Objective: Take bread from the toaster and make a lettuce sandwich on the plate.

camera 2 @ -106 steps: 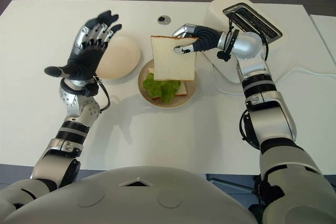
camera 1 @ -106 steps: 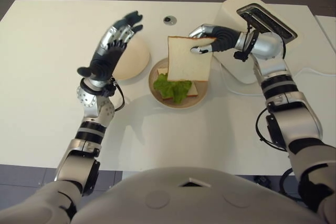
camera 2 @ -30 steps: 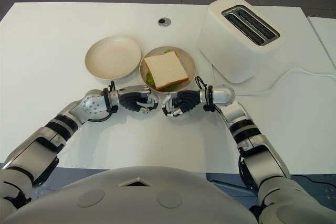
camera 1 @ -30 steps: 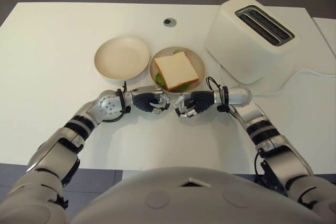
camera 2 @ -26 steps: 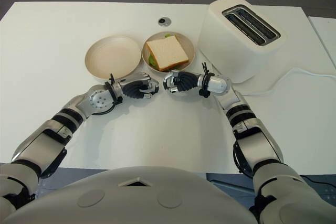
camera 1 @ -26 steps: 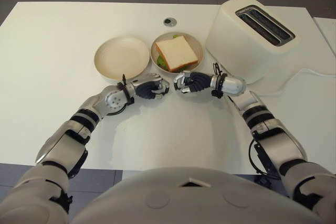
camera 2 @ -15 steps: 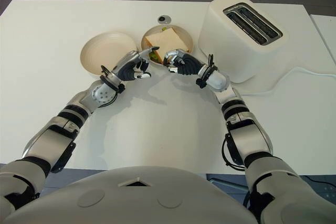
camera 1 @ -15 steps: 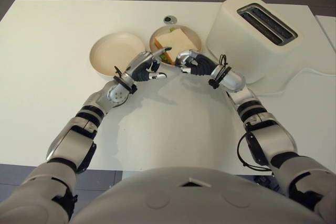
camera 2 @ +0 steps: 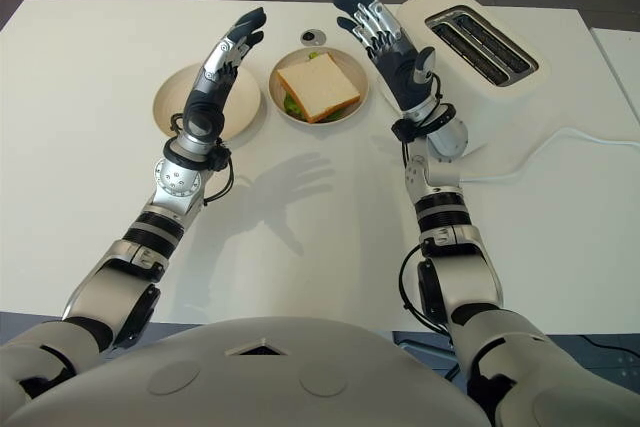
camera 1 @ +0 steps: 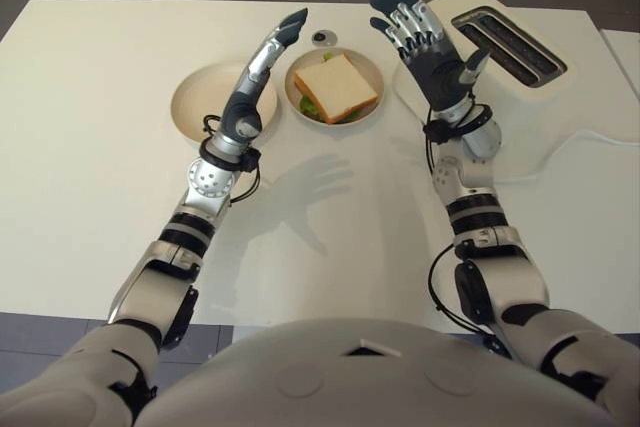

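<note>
The right arm has come up since half a second ago. Back then the fingers were curled low at the near edge of the sandwich plate; now I see them straightened and lifted above the counter (camera 1: 90, 97). The slice that the right one held in the air a few seconds ago now lies flat on top of the sandwich.

The left robot hand (camera 1: 262, 69) is raised edge-on over the right part of the empty plate (camera 1: 195, 99), fingers stretched out and holding nothing. The right robot hand (camera 1: 425, 42) stands upright in front of the toaster (camera 1: 530, 97), palm towards me, fingers spread wide, also holding nothing.

Between the two hands sits the plate (camera 1: 368, 65) with the sandwich (camera 1: 333, 85). The top bread slice lies turned at an angle, and lettuce (camera 1: 308, 105) peeks out along its left and near edges. This plate is just beside the empty one on its right.

The toaster is at the right rear of the counter with both slots dark. Its cable (camera 1: 600, 137) trails off to the right. A small round grommet (camera 1: 323, 37) is set in the counter just behind the sandwich plate.
</note>
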`<state>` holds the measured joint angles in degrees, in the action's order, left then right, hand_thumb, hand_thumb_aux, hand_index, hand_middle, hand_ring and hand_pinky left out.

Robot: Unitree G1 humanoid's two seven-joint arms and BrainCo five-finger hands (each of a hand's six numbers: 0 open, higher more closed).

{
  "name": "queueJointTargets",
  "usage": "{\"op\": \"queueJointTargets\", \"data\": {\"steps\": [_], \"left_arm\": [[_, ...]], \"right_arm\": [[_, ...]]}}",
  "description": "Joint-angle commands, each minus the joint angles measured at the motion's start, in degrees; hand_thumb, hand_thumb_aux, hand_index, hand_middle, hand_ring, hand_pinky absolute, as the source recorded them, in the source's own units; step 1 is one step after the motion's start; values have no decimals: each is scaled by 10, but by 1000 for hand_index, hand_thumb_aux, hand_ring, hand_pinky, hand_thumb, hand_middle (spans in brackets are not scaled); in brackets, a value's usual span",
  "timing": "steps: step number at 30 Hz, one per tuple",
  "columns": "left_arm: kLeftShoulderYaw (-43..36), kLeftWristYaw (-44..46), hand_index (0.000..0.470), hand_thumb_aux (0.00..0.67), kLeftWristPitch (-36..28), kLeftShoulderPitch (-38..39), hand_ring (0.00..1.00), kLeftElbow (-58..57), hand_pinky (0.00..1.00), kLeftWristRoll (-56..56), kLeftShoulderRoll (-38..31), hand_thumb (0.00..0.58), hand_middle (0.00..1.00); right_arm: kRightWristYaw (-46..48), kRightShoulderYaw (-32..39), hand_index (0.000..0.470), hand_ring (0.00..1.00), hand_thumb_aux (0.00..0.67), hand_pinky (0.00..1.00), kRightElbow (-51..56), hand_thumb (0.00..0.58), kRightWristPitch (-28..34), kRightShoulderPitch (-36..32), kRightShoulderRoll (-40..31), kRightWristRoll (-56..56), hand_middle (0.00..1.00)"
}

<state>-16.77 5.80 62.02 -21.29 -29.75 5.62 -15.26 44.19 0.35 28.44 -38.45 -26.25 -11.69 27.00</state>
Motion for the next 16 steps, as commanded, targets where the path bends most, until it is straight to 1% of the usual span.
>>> {"op": "queueJointTargets", "data": {"steps": [1, 7, 16], "left_arm": [[28, 14, 0, 0, -9, 5, 0, -6, 0, -21, 14, 0, 0], [61, 28, 0, 0, -9, -1, 0, -18, 0, -35, 28, 0, 0], [86, 35, 0, 0, -2, -4, 0, -36, 0, -72, 41, 0, 0]], "right_arm": [[16, -12, 0, 0, 0, 0, -10, 0, 16, 7, 7, 3, 0], [31, -20, 0, 0, 0, 0, -3, 0, 18, 2, 12, -9, 0], [50, -19, 0, 0, 0, 0, -7, 0, 23, 8, 15, -21, 0]]}}
